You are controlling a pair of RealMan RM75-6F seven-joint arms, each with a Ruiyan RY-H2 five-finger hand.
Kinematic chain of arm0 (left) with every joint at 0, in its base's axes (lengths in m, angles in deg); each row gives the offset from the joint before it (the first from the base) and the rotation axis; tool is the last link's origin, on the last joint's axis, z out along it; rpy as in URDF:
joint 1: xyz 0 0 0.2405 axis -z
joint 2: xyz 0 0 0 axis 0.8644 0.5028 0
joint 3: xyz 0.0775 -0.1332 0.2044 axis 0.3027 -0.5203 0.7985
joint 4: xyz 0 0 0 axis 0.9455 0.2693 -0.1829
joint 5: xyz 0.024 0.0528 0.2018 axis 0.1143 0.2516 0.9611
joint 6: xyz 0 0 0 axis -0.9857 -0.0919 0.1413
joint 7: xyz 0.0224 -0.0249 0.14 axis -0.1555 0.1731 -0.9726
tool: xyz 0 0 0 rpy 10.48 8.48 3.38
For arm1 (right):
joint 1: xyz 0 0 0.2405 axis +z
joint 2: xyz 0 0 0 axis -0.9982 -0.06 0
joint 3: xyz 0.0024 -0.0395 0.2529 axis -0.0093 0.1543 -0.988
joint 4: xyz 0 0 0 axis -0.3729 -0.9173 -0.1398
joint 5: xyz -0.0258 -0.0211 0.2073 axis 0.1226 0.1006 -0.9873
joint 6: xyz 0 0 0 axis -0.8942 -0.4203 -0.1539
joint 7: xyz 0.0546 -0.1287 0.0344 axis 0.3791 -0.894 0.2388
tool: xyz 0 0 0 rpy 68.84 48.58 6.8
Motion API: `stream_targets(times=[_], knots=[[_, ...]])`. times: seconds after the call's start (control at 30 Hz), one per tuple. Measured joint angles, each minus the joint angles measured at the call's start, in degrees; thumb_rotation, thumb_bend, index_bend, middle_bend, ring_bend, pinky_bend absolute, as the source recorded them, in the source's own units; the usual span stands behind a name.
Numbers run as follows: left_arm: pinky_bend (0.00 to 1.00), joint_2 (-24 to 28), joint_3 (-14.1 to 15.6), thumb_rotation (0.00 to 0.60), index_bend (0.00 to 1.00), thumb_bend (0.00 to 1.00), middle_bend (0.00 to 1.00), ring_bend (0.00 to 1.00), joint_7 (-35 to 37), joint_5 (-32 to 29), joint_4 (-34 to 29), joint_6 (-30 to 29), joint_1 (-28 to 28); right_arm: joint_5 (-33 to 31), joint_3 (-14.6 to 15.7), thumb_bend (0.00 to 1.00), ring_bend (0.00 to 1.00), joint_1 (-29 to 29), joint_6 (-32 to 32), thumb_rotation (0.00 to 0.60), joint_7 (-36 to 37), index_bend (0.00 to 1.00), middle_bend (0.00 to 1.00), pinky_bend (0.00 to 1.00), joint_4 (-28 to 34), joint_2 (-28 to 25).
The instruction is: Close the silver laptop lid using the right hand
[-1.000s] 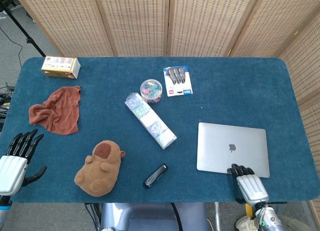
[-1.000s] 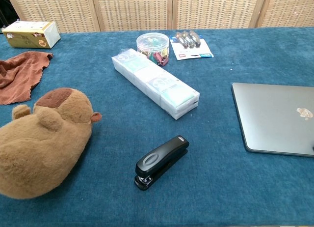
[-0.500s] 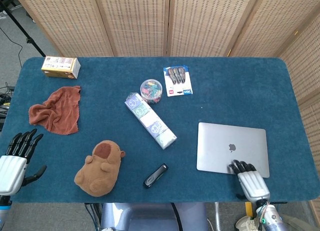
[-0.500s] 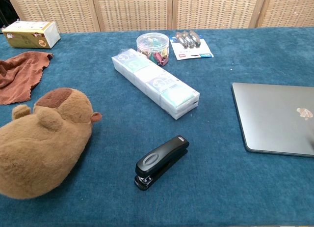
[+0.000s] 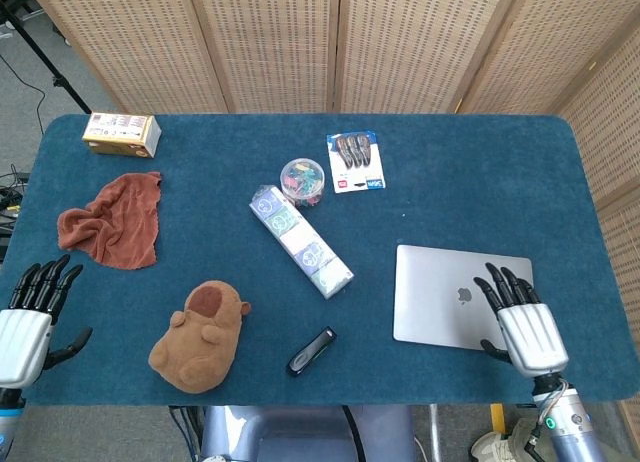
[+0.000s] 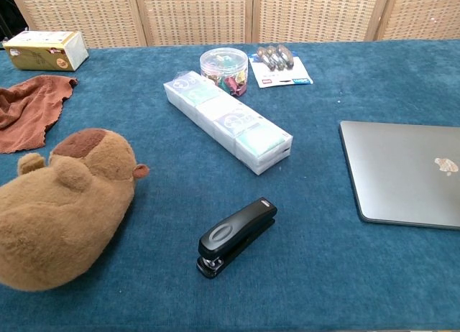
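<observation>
1. The silver laptop (image 5: 462,297) lies lid-down, flat, near the table's (image 5: 480,172) front right corner; closing looks done.
2. The right hand (image 5: 522,322) hovers over its right end, fingers spread, holding nothing.
3. What remains, seemingly, is only withdrawal.

Laptop (image 6: 406,172) runs off the chest view's right edge; in the head view, right hand (image 5: 524,323) covers its near corner from above; left hand (image 5: 24,328) is clipped.

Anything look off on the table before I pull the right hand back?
Nothing stands out. The silver laptop lies flat with its lid closed, the right hand open over its near right corner. The red cloth is crumpled, nothing spilled.
</observation>
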Motion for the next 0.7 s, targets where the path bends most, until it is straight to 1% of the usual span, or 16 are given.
stream_targets(times=[0.1, 0.13, 0.2, 0.33, 0.43, 0.57, 0.7], knots=[[0.00, -0.3, -0.1, 0.600, 0.10, 0.25, 0.00, 0.00, -0.1, 0.0, 0.3, 0.0, 0.0, 1.8, 0.2, 0.18, 0.00, -1.1, -2.2, 0.600, 0.8, 0.08, 0.00, 0.13, -0.2, -4.3], [0.00, -0.4, -0.1, 0.600, 0.10, 0.25, 0.00, 0.00, -0.1, 0.0, 0.3, -0.1, 0.0, 2.6, 0.2, 0.18, 0.00, -1.6, -3.5, 0.600, 2.1, 0.07, 0.00, 0.13, -0.8, -5.8], [0.00, -0.7, -0.2, 0.600, 0.10, 0.25, 0.00, 0.00, -0.1, 0.0, 0.3, -0.3, 0.0, 3.7, 0.1, 0.18, 0.00, -2.6, -5.9, 0.600, 5.1, 0.06, 0.00, 0.10, -1.9, -6.7], [0.00, -1.1, -0.5, 0.600, 0.10, 0.25, 0.00, 0.00, -0.1, -0.1, 0.4, -0.7, -0.1, 5.4, -0.4, 0.18, 0.00, -5.2, -11.5, 0.600, 13.3, 0.05, 0.00, 0.07, -4.9, -6.2], [0.00, -1.4, -0.7, 0.600, 0.10, 0.25, 0.00, 0.00, 0.0, -0.3, 0.4, -1.0, -0.2, 6.2, -0.9, 0.18, 0.00, -7.1, -14.6, 0.600, 16.8, 0.05, 0.00, 0.06, -7.4, -5.9], [0.00, -1.8, -0.8, 0.600, 0.10, 0.25, 0.00, 0.00, 0.0, -0.5, 0.5, -0.9, -0.2, 5.9, -1.4, 0.18, 0.00, -8.1, -15.4, 0.600, 19.7, 0.05, 0.00, 0.06, -9.1, -5.4], [0.00, -2.2, -0.9, 0.600, 0.10, 0.25, 0.00, 0.00, -0.1, -0.4, 0.5, -0.7, 0.1, 5.1, -1.6, 0.18, 0.00, -8.4, -14.4, 0.600, 20.9, 0.04, 0.00, 0.06, -10.8, -4.6]])
